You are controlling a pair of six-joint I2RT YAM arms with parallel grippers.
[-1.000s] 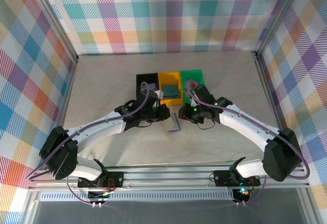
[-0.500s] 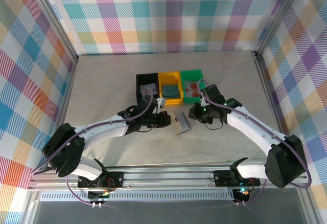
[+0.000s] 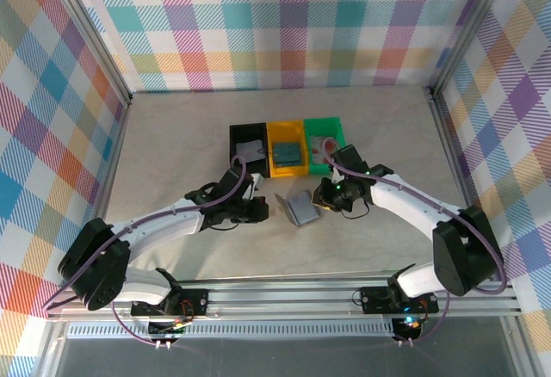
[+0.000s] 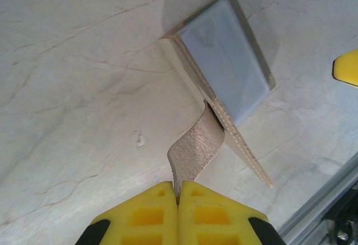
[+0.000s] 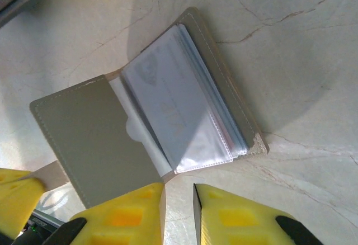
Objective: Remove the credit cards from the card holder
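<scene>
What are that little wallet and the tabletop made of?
The card holder looks like grey leather or leatherette: matte, grainy, stitched edges. Its inner sleeves look like clear glossy plastic. The table looks like pale veined stone or a laminate print.

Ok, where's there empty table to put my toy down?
Bare table lies between the left wall and the black tray, between the green tray and the right wall, and along the back wall behind the trays. The middle is crowded: the left gripper and right gripper sit at the card holder, just in front of the yellow tray.
</scene>
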